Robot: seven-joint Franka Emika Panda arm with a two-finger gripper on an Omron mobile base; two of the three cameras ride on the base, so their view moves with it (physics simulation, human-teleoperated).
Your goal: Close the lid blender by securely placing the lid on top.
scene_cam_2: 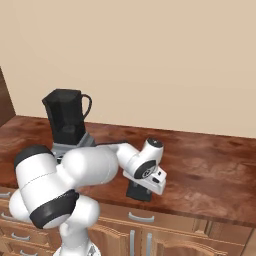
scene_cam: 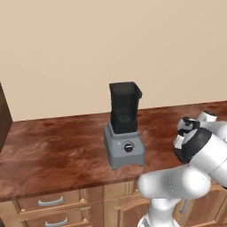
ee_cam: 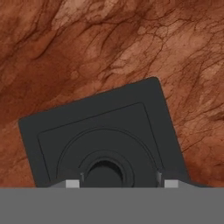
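Observation:
The blender (scene_cam: pixel 124 133) stands on the wooden counter, a grey base with a round black knob and a tall black open-topped jar (scene_cam_2: pixel 65 117). The lid (ee_cam: pixel 103 140), a flat black squarish slab with a round raised centre, lies flat on the counter to the right of the blender; it also shows as a dark slab (scene_cam_2: pixel 139 193) under the hand near the counter's front edge. My gripper (ee_cam: pixel 121 184) hovers straight over the lid, pointing down, very close to it. Its fingertips (ee_cam: pixel 72 183) stand wide apart on either side of the lid's round centre, holding nothing.
The dark wooden counter (scene_cam: pixel 53 155) runs left to right against a beige wall. Drawers with metal handles (scene_cam: pixel 51 201) sit under its front edge. A dark cabinet side (scene_cam: pixel 3 119) rises at the far left. My arm (scene_cam_2: pixel 95 167) reaches across in front of the blender.

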